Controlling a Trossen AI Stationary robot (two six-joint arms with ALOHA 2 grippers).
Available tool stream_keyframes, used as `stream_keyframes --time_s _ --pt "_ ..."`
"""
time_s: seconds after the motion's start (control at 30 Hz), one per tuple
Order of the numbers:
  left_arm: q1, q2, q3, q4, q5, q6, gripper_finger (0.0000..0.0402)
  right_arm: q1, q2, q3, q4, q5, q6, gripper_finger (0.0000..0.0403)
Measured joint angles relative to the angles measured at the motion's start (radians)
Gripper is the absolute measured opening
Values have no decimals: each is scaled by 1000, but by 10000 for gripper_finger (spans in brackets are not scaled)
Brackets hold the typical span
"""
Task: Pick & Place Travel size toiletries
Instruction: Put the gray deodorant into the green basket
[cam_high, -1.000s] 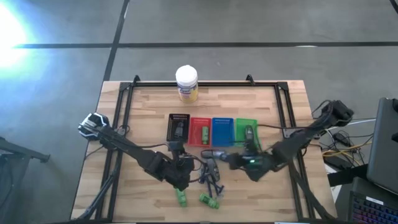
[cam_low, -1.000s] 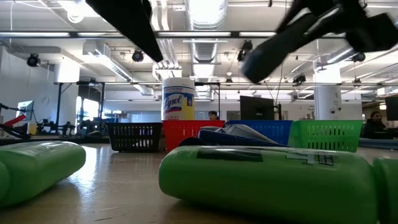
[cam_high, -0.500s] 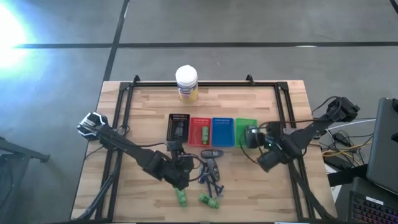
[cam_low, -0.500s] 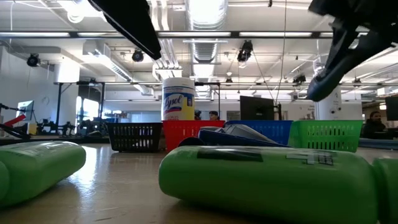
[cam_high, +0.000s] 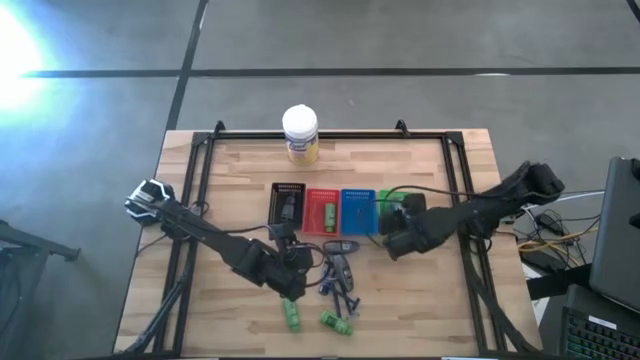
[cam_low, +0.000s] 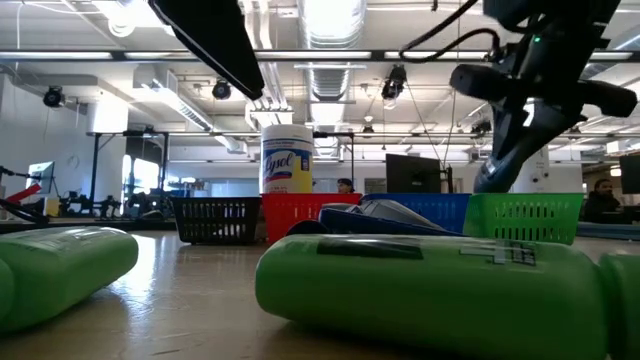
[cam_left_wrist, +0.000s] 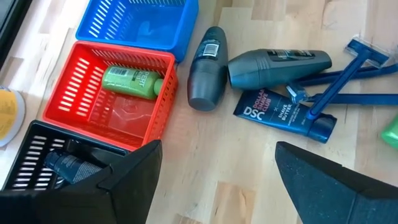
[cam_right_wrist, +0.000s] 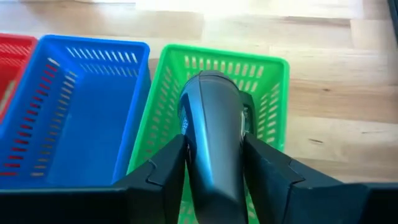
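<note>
Meanwhile the right gripper is clamping a dark grey oval container over the green slatted tray, while the left gripper is gaping above razors and bottles awaiting sorting.

High view overhead; low view table-level, perhaps nearest bottles; both share trays.

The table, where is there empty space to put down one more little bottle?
The blue basket looks empty, and bare wood lies beside the wipes jar along the table's far edge. Crowded: the middle near the left gripper, where grey tubes and blue razors lie. The right gripper holds a grey tube over the green basket.
</note>
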Motion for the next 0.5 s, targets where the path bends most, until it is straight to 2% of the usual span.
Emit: stream_keyframes --time_s 0.27,0.5 --pt "0 0 0 -5 3 4 317 -1 72 31 22 -7 -71 223" --pt "2 0 0 -37 4 4 317 17 56 84 22 -99 -150 299"
